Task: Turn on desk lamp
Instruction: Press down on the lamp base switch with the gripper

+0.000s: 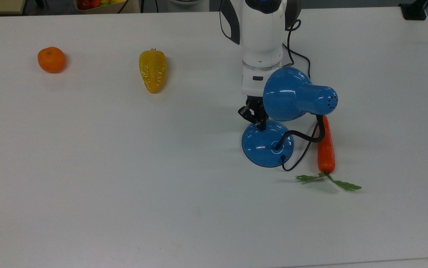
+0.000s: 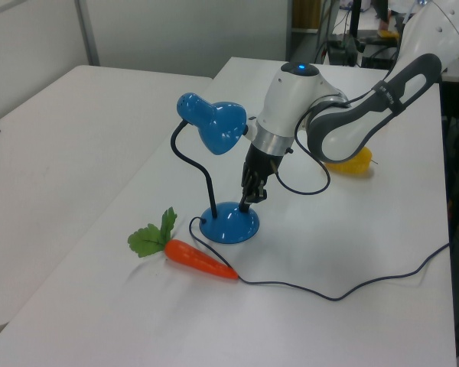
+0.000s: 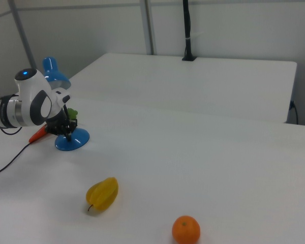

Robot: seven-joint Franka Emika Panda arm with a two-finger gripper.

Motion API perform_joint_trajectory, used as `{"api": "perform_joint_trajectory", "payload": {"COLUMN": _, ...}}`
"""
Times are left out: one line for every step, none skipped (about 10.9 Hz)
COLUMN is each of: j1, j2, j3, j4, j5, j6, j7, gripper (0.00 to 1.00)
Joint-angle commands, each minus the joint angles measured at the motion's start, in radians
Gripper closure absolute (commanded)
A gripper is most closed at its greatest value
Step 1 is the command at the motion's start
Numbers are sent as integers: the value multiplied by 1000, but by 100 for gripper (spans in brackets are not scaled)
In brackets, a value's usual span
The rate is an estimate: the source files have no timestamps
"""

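Observation:
The desk lamp stands on the white table, with its blue bell shade [image 1: 292, 95] held over the round blue base [image 1: 264, 147] by a bent black neck. In the left view the shade [image 2: 218, 126] sits above the base [image 2: 229, 224]. My gripper [image 1: 261, 125] points down with its fingers shut together, the tip touching the far edge of the base, just under the shade. The same contact appears in the left view [image 2: 247, 205] and the right view [image 3: 67, 135]. No light comes from the shade.
A carrot [image 1: 326, 147] with green leaves lies right of the base in the top view, beside the black cord [image 2: 344, 290]. A yellow starfruit [image 1: 152, 70] and an orange [image 1: 51, 59] lie toward the top view's left.

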Motion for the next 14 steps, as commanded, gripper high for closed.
{"api": "perform_joint_trajectory", "payload": {"j1": 9, "j2": 58, "j3": -2, "j4": 14, "j5": -46, "j6": 26, "j7": -11, "gripper": 100}}
{"api": "perform_joint_trajectory", "payload": {"j1": 9, "j2": 57, "j3": -2, "j4": 14, "j5": -47, "j6": 26, "j7": -11, "gripper": 100}}
{"api": "perform_joint_trajectory", "payload": {"j1": 11, "j2": 57, "j3": -2, "j4": 14, "j5": -47, "j6": 24, "j7": -11, "gripper": 100}}
{"api": "perform_joint_trajectory", "payload": {"j1": 9, "j2": 57, "j3": -2, "j4": 14, "j5": -47, "j6": 26, "j7": -11, "gripper": 100}}
{"api": "perform_joint_trajectory", "payload": {"j1": 11, "j2": 55, "j3": -2, "j4": 14, "j5": -46, "j6": 24, "j7": -11, "gripper": 100}}
{"api": "perform_joint_trajectory", "payload": {"j1": 11, "j2": 52, "j3": -2, "j4": 14, "j5": -46, "j6": 26, "j7": -9, "gripper": 100}}
{"api": "perform_joint_trajectory", "payload": {"j1": 11, "j2": 48, "j3": -2, "j4": 14, "j5": -44, "j6": 24, "j7": -9, "gripper": 100}}
{"api": "perform_joint_trajectory", "payload": {"j1": 9, "j2": 41, "j3": -1, "j4": 14, "j5": -43, "j6": 24, "j7": -8, "gripper": 100}}
{"api": "perform_joint_trajectory", "payload": {"j1": 9, "j2": 37, "j3": -1, "j4": 14, "j5": -43, "j6": 24, "j7": -2, "gripper": 100}}
{"api": "perform_joint_trajectory", "payload": {"j1": 7, "j2": 29, "j3": -1, "j4": 14, "j5": -41, "j6": 24, "j7": 0, "gripper": 100}}
{"api": "perform_joint_trajectory", "payload": {"j1": 7, "j2": 25, "j3": -1, "j4": 14, "j5": -38, "j6": 24, "j7": 0, "gripper": 100}}
{"api": "perform_joint_trajectory", "payload": {"j1": 6, "j2": 25, "j3": -1, "j4": 14, "j5": -38, "j6": 24, "j7": 2, "gripper": 100}}
{"api": "perform_joint_trajectory", "payload": {"j1": 6, "j2": 25, "j3": -1, "j4": 14, "j5": -37, "j6": 24, "j7": 2, "gripper": 100}}
{"api": "perform_joint_trajectory", "payload": {"j1": 6, "j2": 23, "j3": -2, "j4": 14, "j5": -37, "j6": 24, "j7": 2, "gripper": 100}}
